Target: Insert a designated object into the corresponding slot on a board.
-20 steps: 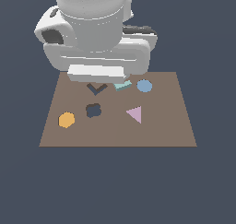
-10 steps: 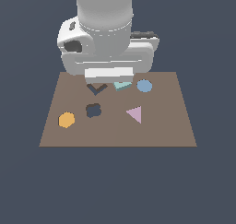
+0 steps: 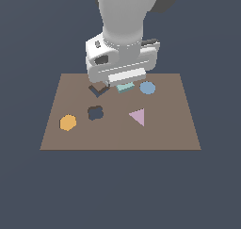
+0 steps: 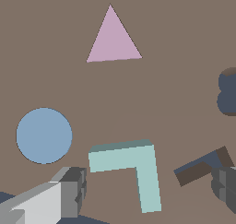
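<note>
The designated object (image 4: 131,165) is a pale teal L-shaped piece lying flat on the brown board (image 4: 152,94). In the exterior view the object (image 3: 124,87) shows at the board's (image 3: 164,129) far side, partly under the hand. My gripper (image 4: 147,188) is open above it, one finger (image 4: 69,191) on each side, not touching the piece. From the exterior view the gripper (image 3: 115,84) hangs low over the board's back edge. A dark L-shaped cut-out (image 4: 203,165) lies just beside the piece, shown as the cut-out (image 3: 98,89) to its left in the exterior view.
On the board sit a blue disc (image 3: 147,87), a pink triangle (image 3: 138,116) and an orange hexagon (image 3: 68,122). A dark lobed cut-out (image 3: 95,113) lies near the middle. The arm's white body hides the board's back centre.
The hand has shifted toward the exterior view's right and turned, so that it now stands over the teal piece. The shapes on the board have not moved.
</note>
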